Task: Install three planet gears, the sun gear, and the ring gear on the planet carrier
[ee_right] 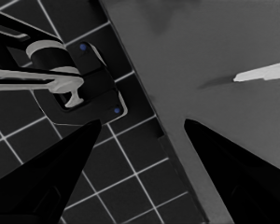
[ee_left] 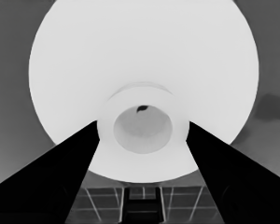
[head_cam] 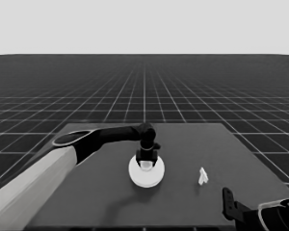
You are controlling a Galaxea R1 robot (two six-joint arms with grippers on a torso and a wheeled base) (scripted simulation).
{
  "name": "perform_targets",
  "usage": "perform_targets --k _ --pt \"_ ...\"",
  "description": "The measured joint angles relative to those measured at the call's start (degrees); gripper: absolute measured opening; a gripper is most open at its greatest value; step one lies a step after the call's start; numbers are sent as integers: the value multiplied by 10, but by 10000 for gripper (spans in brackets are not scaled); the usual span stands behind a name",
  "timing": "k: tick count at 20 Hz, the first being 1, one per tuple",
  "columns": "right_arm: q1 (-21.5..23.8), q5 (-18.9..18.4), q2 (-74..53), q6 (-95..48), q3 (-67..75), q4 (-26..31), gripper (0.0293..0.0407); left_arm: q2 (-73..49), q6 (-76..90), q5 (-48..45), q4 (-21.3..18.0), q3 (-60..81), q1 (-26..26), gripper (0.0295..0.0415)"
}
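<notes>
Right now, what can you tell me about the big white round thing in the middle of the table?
The big white round disc lies flat near the middle of the dark table. It looks smooth and plain, with a raised ring around a hole at its centre. No small gears show; whether any sit beneath it cannot be seen. The left pincer is right above its centre, black fingers spread either side of the raised ring. A thin white piece lies apart from it.

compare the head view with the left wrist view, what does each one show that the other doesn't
Only the head view shows the thin white piece lying right of the stack, the table's full extent and the parked right gripper at the lower right corner. Only the left wrist view shows the raised hub and centre hole between the fingers. Both show the left gripper at the larger round part.
</notes>
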Motion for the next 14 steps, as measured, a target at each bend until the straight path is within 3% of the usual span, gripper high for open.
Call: perform_targets --k 14 --pt "0 0 0 0 0 0 385 0 70 0 0 0 0 348"
